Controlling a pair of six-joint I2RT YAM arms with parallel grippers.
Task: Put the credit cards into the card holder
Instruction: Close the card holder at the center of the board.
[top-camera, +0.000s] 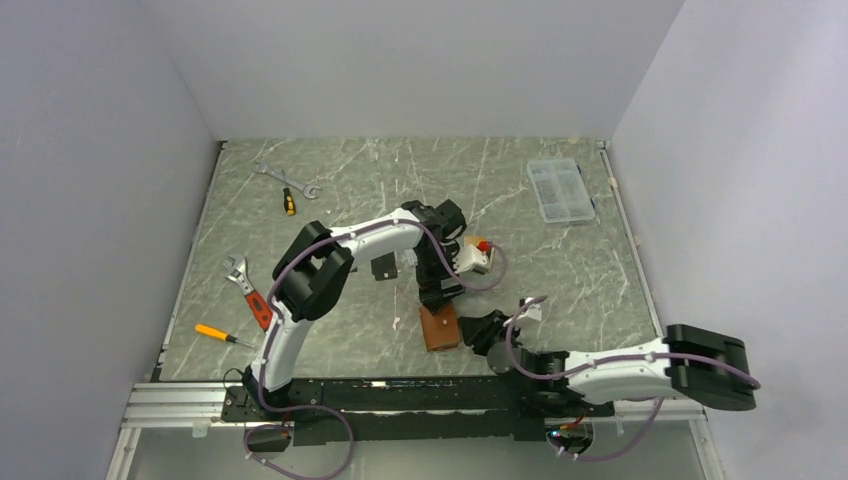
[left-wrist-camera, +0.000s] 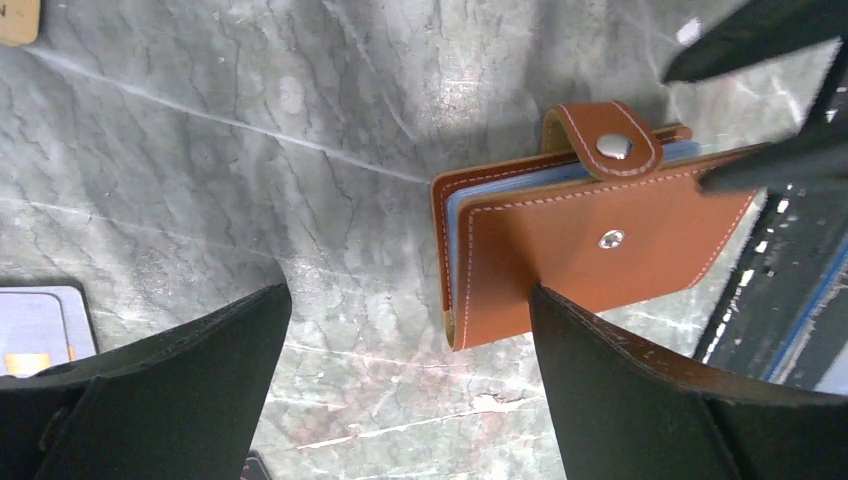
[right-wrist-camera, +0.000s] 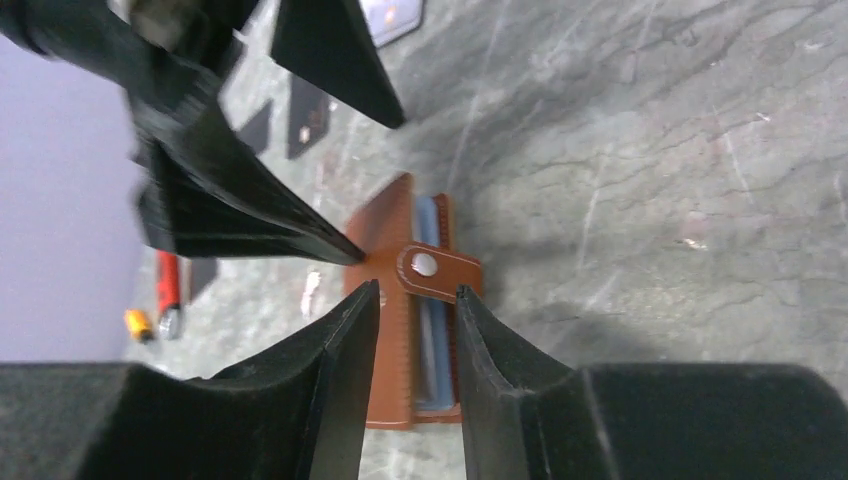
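1. Credit cards (top-camera: 383, 266): loose on table (top-camera: 560, 280), approx. 10 o'clock of card holder (top-camera: 440, 327); not yet inserted, prob. awaiting pickup.
2. Left gripper (left-wrist-camera: 405, 300): spread wide, empty, hovering over holder from 12 o'clock; likely set to steady the cover.
3. Card holder: flat on table, front centre; snap tab (right-wrist-camera: 435, 270) unfastened, blue-grey inside visible at edge.
4. Right gripper (right-wrist-camera: 415, 295): at 3 o'clock of holder, parted narrowly astride tab, pinching nothing; prob. placed to lift the flap.

The card holder (left-wrist-camera: 590, 250) is smooth tan-brown leather with a shiny metal snap button (left-wrist-camera: 612, 146). The table (left-wrist-camera: 250, 150) has a veined, stone-look finish, slightly glossy. The left gripper (left-wrist-camera: 408, 295) fingers (left-wrist-camera: 180, 380) are matt black.
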